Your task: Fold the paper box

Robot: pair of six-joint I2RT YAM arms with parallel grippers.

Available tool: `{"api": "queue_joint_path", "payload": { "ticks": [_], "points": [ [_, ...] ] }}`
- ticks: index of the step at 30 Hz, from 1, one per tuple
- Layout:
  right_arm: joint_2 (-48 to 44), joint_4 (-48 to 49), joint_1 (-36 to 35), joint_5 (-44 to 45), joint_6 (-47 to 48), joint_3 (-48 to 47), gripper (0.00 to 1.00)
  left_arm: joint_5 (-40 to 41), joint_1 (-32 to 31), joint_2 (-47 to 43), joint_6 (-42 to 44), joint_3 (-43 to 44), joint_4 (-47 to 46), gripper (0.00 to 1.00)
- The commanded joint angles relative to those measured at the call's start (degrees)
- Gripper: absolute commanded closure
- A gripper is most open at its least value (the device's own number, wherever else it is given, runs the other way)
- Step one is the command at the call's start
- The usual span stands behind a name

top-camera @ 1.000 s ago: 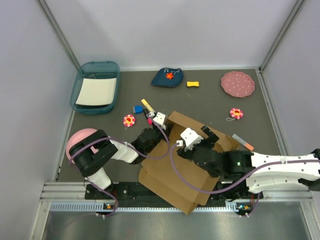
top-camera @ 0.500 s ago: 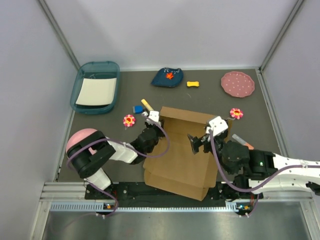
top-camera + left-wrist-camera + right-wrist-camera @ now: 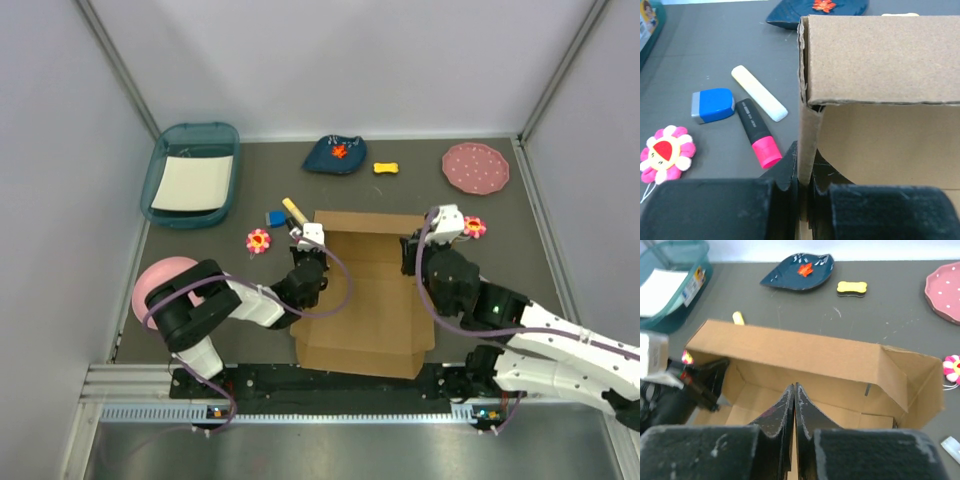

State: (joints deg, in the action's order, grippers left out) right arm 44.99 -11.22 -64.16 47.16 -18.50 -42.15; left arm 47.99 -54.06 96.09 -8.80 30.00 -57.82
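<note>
One grip is on the paper box [image 3: 365, 300], and I'd put the fold at roughly halfway. On the left, my left gripper [image 3: 314, 258] has its fingers [image 3: 715, 210] clamped on the upright left side wall near the far corner, and the wrist view shows card pinched in the slot between them. Moving right, the far wall stands up with its top strip turned over inward. The floor panel lies flat on the table [image 3: 210, 245], in the middle between both arms. At the right, my right gripper [image 3: 411, 255] sits at the right wall. Its fingers [image 3: 775, 420] are pressed together with a sliver of brown showing between them low down, but that is the box beyond them, not a pinch on that wall. The far right corner flap leans inward, not seated.

What's left, as I judge it, is to seat the side walls and tabs, then bring over the big near panel, which lies flat toward the bases. The box is plain brown corrugated card, creased, ragged along the left corner edge, with a small slot cut in the far wall.
</note>
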Motion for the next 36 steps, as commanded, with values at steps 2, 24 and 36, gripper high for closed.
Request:
{"api": "queue_joint_path", "payload": {
  "ticks": [2,24,36],
  "points": [
    [3.2,4.5,11.3,-12.9,-6.0,-1.6,1.00,8.6,0.0,1.1,0.7,2.8,6.2,1.00],
    [-2.5,-0.6,15.1,4.3,2.2,7.4,0.32,-0.4,0.9,-0.4,0.4,7.7,24.2,1.00],
    [5.9,10.5,24.3,-1.9,4.3,5.9,0.43,-9.9,2.5,-0.3,0.2,13.2,35.0,1.00]
  ]
}}
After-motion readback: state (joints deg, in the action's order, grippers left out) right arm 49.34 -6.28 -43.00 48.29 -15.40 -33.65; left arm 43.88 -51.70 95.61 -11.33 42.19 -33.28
